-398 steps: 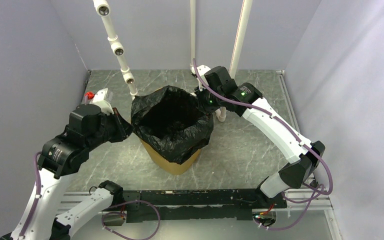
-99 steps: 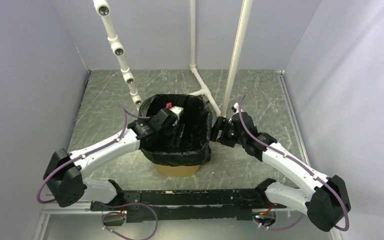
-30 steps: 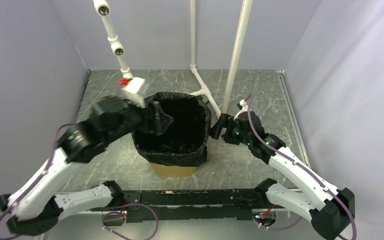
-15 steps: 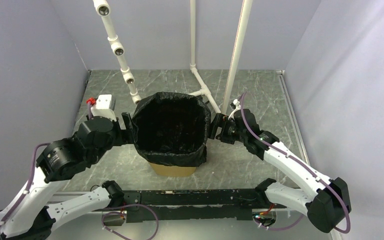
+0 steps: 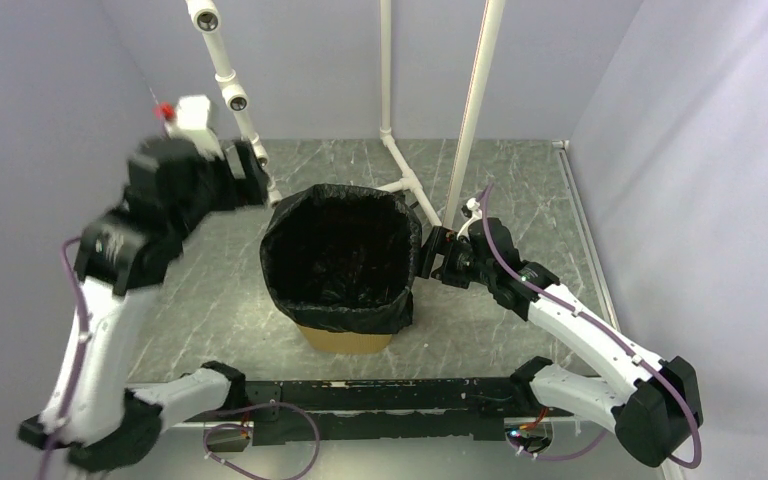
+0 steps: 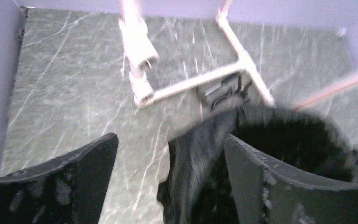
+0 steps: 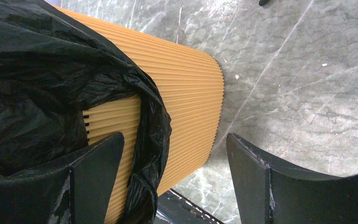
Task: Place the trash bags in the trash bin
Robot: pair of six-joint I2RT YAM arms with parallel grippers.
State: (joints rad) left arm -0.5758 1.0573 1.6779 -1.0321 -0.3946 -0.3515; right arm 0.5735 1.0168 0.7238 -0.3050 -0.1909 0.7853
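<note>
- Left gripper stood spread, empty; trash bin lay below-right of it.
- Right gripper stood spread; trash bag cuff lay between its jaws, unpinched.
- Bag looked light, limp, slippery; likely best pinched at that cuff.

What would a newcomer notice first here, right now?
The black trash bag stands out, lining the yellow-orange trash bin at the centre with its edge folded over the rim. The left gripper hangs high at the far left, open and motion-blurred. The right gripper sits open beside the bin's right side.
</note>
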